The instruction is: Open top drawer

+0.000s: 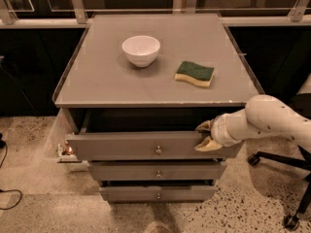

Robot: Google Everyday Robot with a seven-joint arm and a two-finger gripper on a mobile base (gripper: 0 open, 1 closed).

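Centre frame: top drawer (141, 146) partly out
gripper (201, 137) at its right end; fingers part open around the front panel's top edge

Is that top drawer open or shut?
Partly open: the top drawer juts out, dark gap behind it; gripper at its right end.

Top drawer (131, 147) front matt grey w/ metal knob (158, 150); gripper (205, 136) at its rt end, smooth cream plastic.
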